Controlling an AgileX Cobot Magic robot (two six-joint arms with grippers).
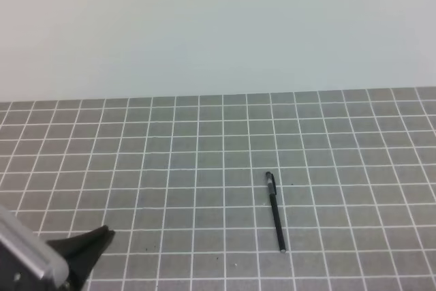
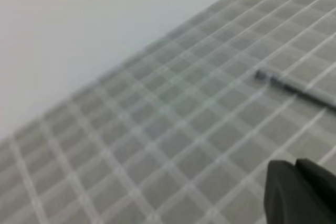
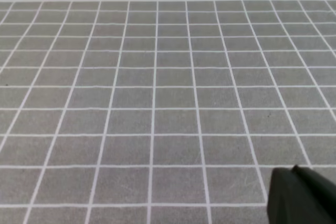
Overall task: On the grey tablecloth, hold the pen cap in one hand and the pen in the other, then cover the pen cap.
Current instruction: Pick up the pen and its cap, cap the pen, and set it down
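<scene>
The grey tablecloth [image 1: 170, 168] covers the whole working surface, its far edge meeting a plain pale wall [image 1: 218, 25]. The pen [image 1: 275, 212] lies flat on the cloth right of the middle, roughly halfway between the far and near edges, running almost straight from far to near with a slight lean toward the right. The pen cap [image 1: 270, 181] sits on its far end, in line with the barrel and not apart from it; a small light tip shows at the near end. Nothing lies around the pen, and nothing stands between it and either arm. The left gripper [image 1: 95, 242] is low at the near left corner of the cloth, well apart from the pen, its dark fingers drawn together and holding nothing. In the left wrist view the pen appears blurred toward the right edge. The right gripper [image 3: 302, 195] shows only as a dark tip at the lower right of its own wrist view, jaws together, above bare gridded cloth.
</scene>
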